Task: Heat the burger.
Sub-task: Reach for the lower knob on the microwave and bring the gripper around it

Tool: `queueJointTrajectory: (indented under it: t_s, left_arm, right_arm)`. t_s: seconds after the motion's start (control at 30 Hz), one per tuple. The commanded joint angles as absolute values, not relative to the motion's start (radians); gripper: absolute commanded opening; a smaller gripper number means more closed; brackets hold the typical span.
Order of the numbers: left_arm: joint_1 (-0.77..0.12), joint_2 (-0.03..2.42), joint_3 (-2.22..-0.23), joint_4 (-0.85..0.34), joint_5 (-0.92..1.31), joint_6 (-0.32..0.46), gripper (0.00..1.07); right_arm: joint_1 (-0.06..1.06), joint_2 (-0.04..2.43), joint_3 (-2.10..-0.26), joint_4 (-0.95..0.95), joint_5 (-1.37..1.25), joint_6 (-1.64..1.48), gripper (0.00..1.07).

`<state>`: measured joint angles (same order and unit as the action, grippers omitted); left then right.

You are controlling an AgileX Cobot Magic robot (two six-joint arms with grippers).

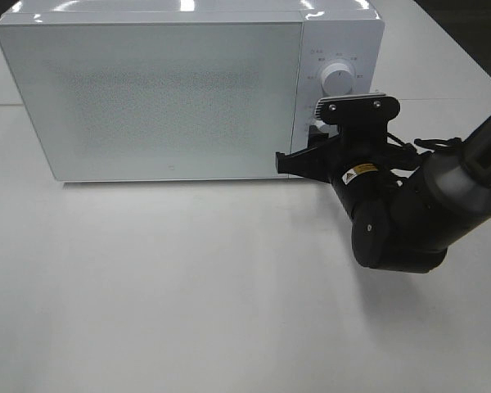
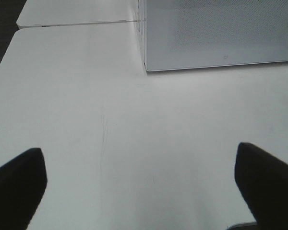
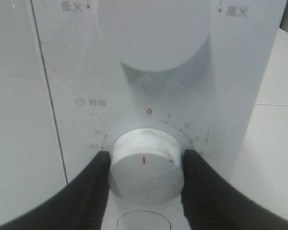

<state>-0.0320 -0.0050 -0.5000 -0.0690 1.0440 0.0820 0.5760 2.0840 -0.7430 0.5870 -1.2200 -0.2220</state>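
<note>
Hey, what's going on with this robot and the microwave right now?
The right pincer has its fingers against both sides of the lower timer knob on the white microwave, whose door is closed. The knob's red mark points at zero, so the timer isn't set yet. The left pincer hangs open over the white table, holding nothing. The burger isn't in sight.

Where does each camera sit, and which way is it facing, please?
Exterior high: mounted above, looking down on the table and microwave; the right arm shows.
Left wrist: low over the table, facing the microwave's bottom corner; the open left pincer shows.
Right wrist: close against the control panel; the right pincer clasps the timer knob.
All three share the microwave.
</note>
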Motion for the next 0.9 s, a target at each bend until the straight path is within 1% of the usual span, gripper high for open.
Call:
queueJointTrajectory:
  t_s: [0.03,0.3,0.53,0.7,0.73,0.77,0.8,0.83,0.87,0.9]
  left_arm:
    - [-0.029,-0.027,-0.498,-0.080,1.035,0.082,1.00]
    - [-0.029,-0.027,-0.498,-0.080,1.035,0.082,1.00]
    - [-0.029,-0.027,-0.498,-0.080,1.035,0.082,1.00]
    - [-0.029,-0.027,-0.498,-0.080,1.035,0.082,1.00]
    - [-0.029,-0.027,-0.498,-0.080,1.035,0.082,1.00]
    - [-0.029,-0.027,-0.498,-0.080,1.035,0.082,1.00]
    - [-0.029,-0.027,-0.498,-0.080,1.035,0.082,1.00]
    - [-0.029,-0.027,-0.498,-0.080,1.035,0.082,1.00]
    - [-0.029,-0.027,-0.498,-0.080,1.035,0.082,1.00]
    - [-0.029,-0.027,-0.498,-0.080,1.035,0.082,1.00]
  right_arm:
    - [0.576,2.083,-0.754,0.553,-1.358,-0.246,0.00]
    - [0.576,2.083,-0.757,0.553,-1.358,-0.293,0.00]
    - [0.576,2.083,-0.758,0.552,-1.358,-0.272,0.00]
    - [0.576,2.083,-0.758,0.550,-1.358,-0.120,0.00]
    - [0.576,2.083,-0.758,0.550,-1.358,-0.017,0.00]
    - [0.576,2.083,-0.758,0.550,-1.358,-0.017,0.00]
    - [0.576,2.083,-0.758,0.549,-1.358,0.061,0.00]
    - [0.576,2.083,-0.758,0.549,-1.358,0.205,0.00]
    - [0.576,2.083,-0.758,0.549,-1.358,0.205,0.00]
    - [0.576,2.083,-0.758,0.548,-1.358,0.341,0.00]
